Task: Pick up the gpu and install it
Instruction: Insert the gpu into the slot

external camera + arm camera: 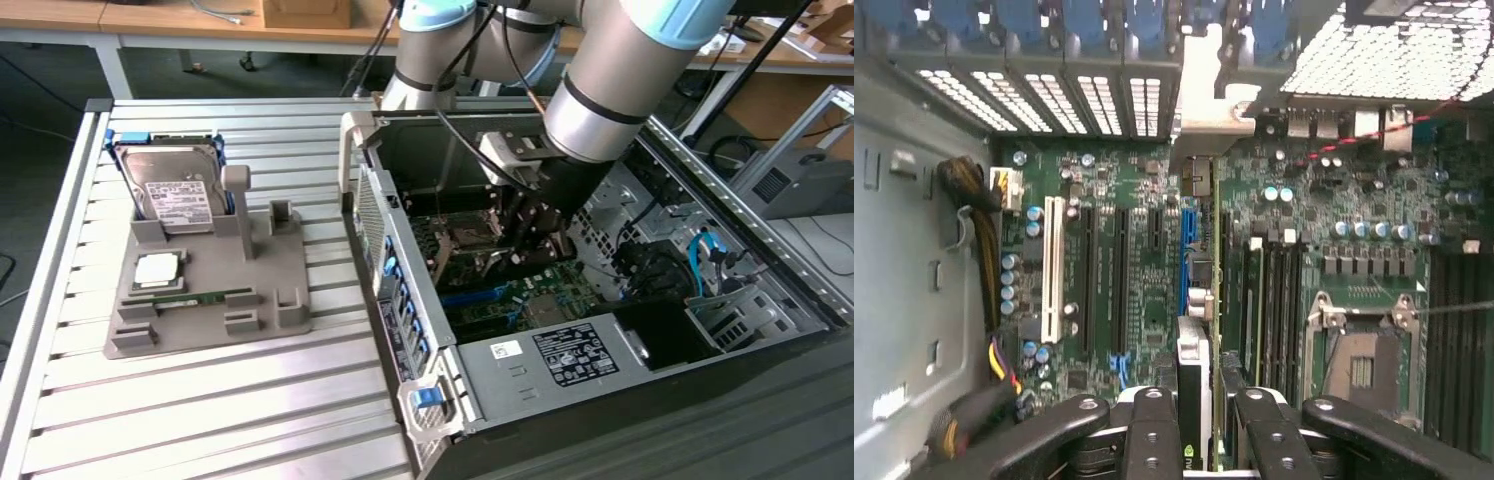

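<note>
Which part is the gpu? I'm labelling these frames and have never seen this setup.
Start at the open computer case and look down at its green motherboard. The gripper holds the gpu edge-on above the expansion slots. It is a thin dark card with a silvery metal edge, unlike the fixed white and black slots.

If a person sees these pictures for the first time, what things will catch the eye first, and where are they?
The big silver robot arm reaches down into the open computer case on the exterior view's right. In the wrist view its gripper is shut on the gpu, a thin card held edge-on above the green motherboard. On the exterior view's left, a grey holder carries a silver hard drive.
</note>
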`<state>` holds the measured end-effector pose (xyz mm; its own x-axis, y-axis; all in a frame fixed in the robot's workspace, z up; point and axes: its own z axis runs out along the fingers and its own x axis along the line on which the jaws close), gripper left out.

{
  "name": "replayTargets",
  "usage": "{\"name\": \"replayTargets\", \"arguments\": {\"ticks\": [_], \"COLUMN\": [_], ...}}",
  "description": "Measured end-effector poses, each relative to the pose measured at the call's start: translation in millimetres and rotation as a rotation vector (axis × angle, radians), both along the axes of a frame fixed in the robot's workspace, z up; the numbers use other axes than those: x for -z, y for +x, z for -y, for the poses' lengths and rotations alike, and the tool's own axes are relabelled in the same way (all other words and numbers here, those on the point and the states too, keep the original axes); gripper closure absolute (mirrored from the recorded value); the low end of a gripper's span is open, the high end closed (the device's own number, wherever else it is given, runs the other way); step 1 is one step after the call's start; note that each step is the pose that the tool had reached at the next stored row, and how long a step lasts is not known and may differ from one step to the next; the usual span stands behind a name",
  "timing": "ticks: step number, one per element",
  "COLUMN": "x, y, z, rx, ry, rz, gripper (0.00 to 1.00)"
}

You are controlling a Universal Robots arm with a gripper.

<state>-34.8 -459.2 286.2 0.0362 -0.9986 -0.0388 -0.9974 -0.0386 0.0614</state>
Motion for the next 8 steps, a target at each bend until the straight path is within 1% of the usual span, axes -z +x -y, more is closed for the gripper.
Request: {"name": "replayTargets", "arguments": {"ticks": [2,5,6,8], "x": [3.2,3.1,3.2,3.5], "y": [-1.5,-1.5,-1.6,-1.7], "z": [0.0,0.1,0.1,0.1], "rx": [0.0,0.0,0.0,0.0], "ry": [-0.0019,-0.0022,-0.0025,-0.0037], "rz": [0.0001,0.0,0.0022,0.0262], "gripper": [0.73,0.73,0.73,0.73]}}
